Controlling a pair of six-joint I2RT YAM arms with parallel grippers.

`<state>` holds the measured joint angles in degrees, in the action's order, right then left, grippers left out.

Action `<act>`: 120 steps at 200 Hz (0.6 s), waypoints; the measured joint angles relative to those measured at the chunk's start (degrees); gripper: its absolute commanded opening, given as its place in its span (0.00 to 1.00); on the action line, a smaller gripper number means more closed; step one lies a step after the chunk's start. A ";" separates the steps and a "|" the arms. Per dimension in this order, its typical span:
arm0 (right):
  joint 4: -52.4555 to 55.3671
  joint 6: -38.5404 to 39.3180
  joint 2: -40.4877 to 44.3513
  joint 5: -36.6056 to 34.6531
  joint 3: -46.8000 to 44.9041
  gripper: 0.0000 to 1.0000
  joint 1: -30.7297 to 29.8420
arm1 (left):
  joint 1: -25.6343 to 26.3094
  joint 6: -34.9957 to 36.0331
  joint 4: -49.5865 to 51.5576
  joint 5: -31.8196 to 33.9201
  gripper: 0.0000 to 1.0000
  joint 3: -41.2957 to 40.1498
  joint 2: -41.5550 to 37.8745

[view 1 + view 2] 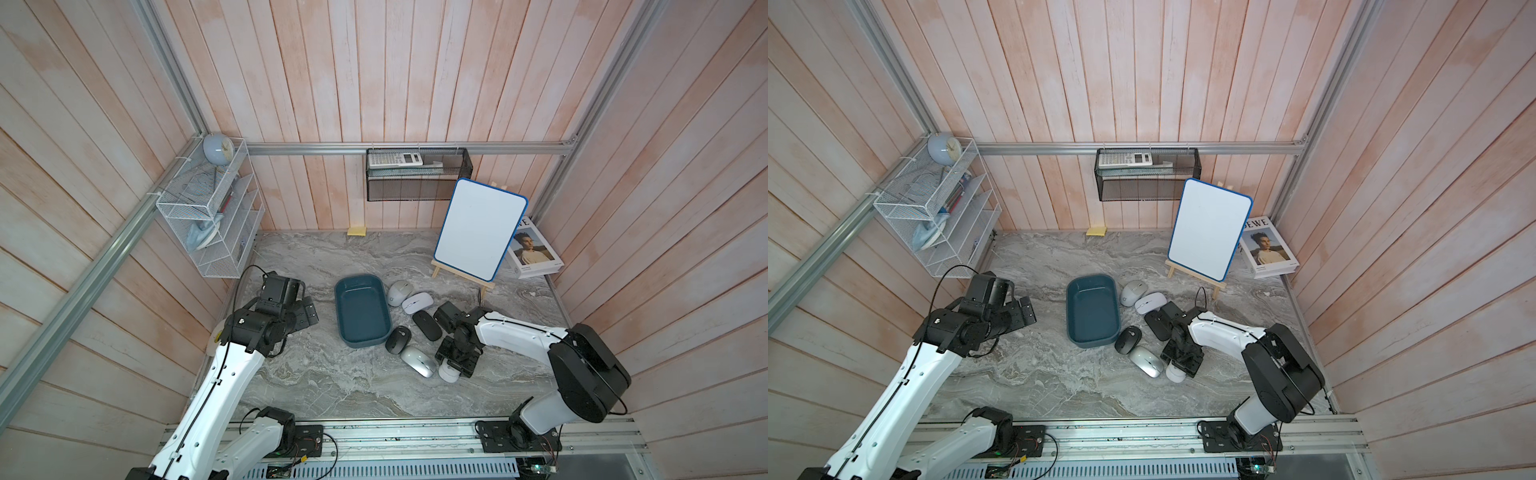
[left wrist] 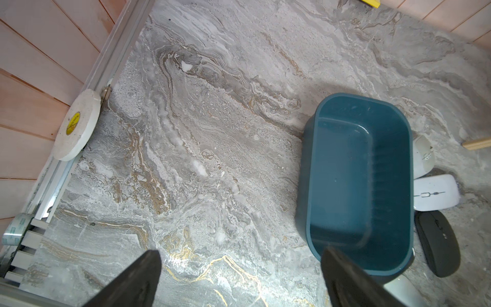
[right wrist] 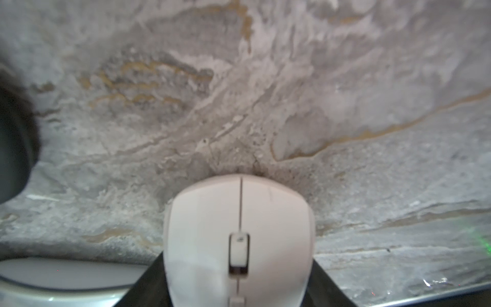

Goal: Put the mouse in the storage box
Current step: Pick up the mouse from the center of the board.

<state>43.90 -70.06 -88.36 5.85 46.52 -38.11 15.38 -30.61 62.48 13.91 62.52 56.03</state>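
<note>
in both top views i see the right gripper (image 1: pixel 454 365) lower right of centre, pointing down and pinched onto a small white mouse (image 1: pixel 448 376); only the mouse's rounded end shows below the fingers. the storage box (image 1: pixel 361 311) lies at centre frame, empty, well left of that mouse. a silver mouse (image 1: pixel 417 361) and a dark mouse (image 1: pixel 398 339) lie between them. a grey mouse (image 1: pixel 399 292), a flat white mouse (image 1: pixel 417 302) and a flat black mouse (image 1: pixel 427 325) run along the box's right side. the left gripper (image 1: pixel 311 316) hangs left of the box, jaws spread, holding nothing. in a top view the white mouse (image 1: pixel 1175 375) sits apart from the box (image 1: pixel 1092 311).

left wrist view: my left gripper (image 2: pixel 239 279) is wide apart over the bare marble table (image 2: pixel 212 159). the box (image 2: pixel 345 186) lies beside one fingertip, nothing in it.

right wrist view: the white mouse (image 3: pixel 239 239) is clamped between the dark fingers (image 3: pixel 148 287), scroll wheel up, and the silver mouse (image 3: pixel 53 279) is just beside it. i cannot tell whether it has left the table.
</note>
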 measured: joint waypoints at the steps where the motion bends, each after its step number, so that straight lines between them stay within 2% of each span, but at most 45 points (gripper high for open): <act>1: 0.00 0.00 0.00 0.02 0.00 0.55 0.00 | 0.00 0.04 0.00 0.04 1.00 0.00 -0.11; 68: 2.49 2.05 0.15 -1.77 1.33 0.53 0.00 | 0.00 1.36 -0.44 1.40 1.00 -1.18 -2.47; 120: 11.78 9.94 2.43 -6.01 14.93 0.45 0.00 | 0.00 1.22 -1.92 0.96 1.00 -3.48 -2.47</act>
<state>55.68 -60.12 -85.93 -0.16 61.45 -38.11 15.38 -29.39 60.55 14.87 59.05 53.56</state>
